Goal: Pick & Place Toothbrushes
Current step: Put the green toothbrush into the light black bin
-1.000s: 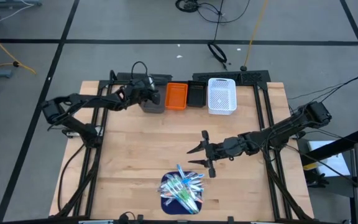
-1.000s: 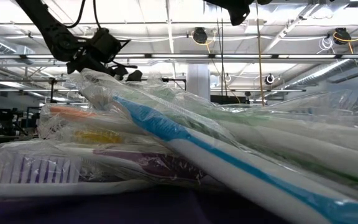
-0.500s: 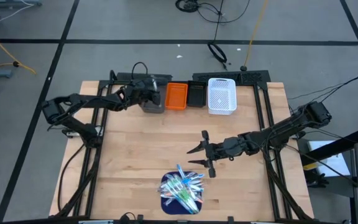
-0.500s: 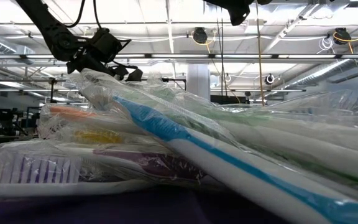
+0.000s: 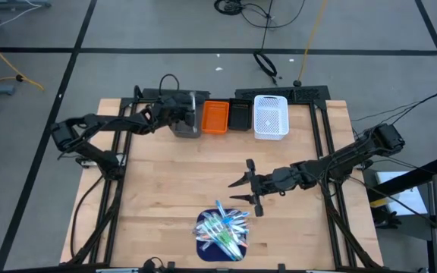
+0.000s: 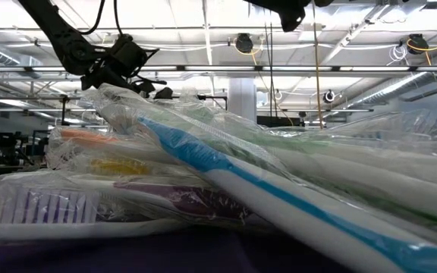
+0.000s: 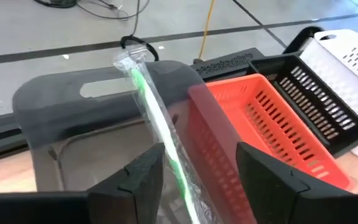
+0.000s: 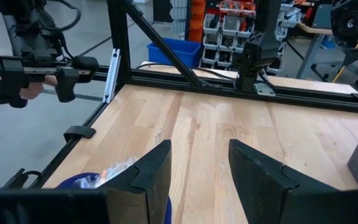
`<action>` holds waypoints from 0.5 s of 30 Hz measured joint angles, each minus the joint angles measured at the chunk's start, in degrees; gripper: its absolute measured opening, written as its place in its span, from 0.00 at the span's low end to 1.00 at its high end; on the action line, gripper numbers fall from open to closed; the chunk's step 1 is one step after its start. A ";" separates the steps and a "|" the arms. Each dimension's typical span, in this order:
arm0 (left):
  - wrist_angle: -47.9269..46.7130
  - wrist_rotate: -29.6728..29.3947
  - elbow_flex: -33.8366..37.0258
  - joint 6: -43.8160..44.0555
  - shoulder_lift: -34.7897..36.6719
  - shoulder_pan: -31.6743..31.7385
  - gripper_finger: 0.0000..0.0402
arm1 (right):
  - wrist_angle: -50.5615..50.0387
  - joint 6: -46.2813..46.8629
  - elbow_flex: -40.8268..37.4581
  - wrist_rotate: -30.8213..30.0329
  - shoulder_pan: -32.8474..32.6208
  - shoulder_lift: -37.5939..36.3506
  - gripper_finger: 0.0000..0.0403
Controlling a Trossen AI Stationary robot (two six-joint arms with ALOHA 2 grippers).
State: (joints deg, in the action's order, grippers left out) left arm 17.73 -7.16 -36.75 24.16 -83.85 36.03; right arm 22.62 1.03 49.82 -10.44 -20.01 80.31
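Observation:
A green toothbrush in a clear wrapper stands slanted in the grey bin, its upper end against the bin's far wall above the rim. My left gripper hangs open over this bin, one finger on each side of the toothbrush's lower part. The other toothbrushes lie heaped on the dark blue mat near the front edge and fill the low view. My right gripper hangs open over the table's middle, behind the heap, with nothing between its fingers. My left gripper's fingers point down and toward the far edge, on either side of the wrapped toothbrush's lower part. The wrapper runs close beside one finger; I cannot tell whether they touch. The toothbrush leans on the bin's far wall.
Right of the grey bin, along the far edge, stand an orange bin, a black bin and a white bin. Bare wooden table lies between the bins and the heap. A black frame borders the table.
My left gripper has opened over the grey bin and let go of the green toothbrush, which now leans in the bin with its upper end above the rim. My right gripper has kept still.

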 joint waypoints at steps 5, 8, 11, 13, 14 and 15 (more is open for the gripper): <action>-0.08 5.67 0.00 0.35 2.04 -0.18 0.49 | -2.33 3.05 0.02 0.04 0.00 0.00 0.37; 0.07 10.84 0.00 0.40 4.07 -0.85 0.48 | -4.28 6.41 0.05 0.11 0.00 0.80 0.37; 0.09 14.70 0.00 0.62 6.28 -2.34 0.47 | -5.69 9.82 0.04 0.13 -0.47 3.01 0.37; 0.14 15.44 0.00 0.68 7.18 -3.95 0.47 | -5.29 11.46 0.07 0.18 -0.77 5.38 0.37; 0.09 15.61 0.00 0.72 7.51 -4.85 0.47 | -5.28 11.99 0.04 0.25 -0.92 6.59 0.37; 0.01 15.67 0.00 0.81 7.76 -5.73 0.47 | -5.15 12.75 0.04 0.24 -1.11 7.70 0.37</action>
State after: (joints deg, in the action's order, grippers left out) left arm 17.74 8.51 -36.75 24.97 -76.09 30.30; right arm 17.47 13.78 49.87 -10.20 -21.12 88.01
